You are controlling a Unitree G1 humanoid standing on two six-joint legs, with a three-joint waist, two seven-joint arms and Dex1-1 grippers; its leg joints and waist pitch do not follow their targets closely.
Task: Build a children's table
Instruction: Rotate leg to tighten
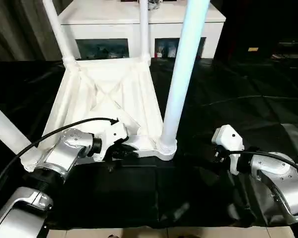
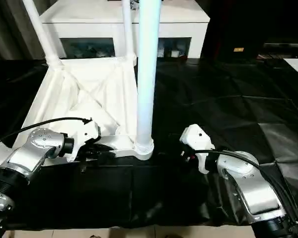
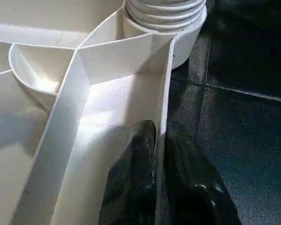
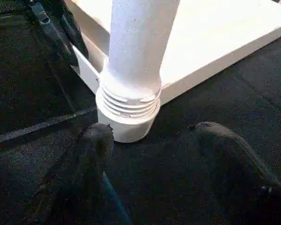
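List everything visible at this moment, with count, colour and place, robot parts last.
table top: one, white, upside down on the black cover, ribbed underside up.
legs: four, white, one standing in each corner socket.
low cabinet: one, white with dark glass openings, behind the table.
black cover: one, spread under everything.
left gripper: black fingers shut on the table top's near edge wall.
right gripper: black fingers open, above the cover facing the near-right leg's base, apart from it.

I lose the near leg past the top edge, just left of my right gripper. My left gripper hides the rim it pinches.
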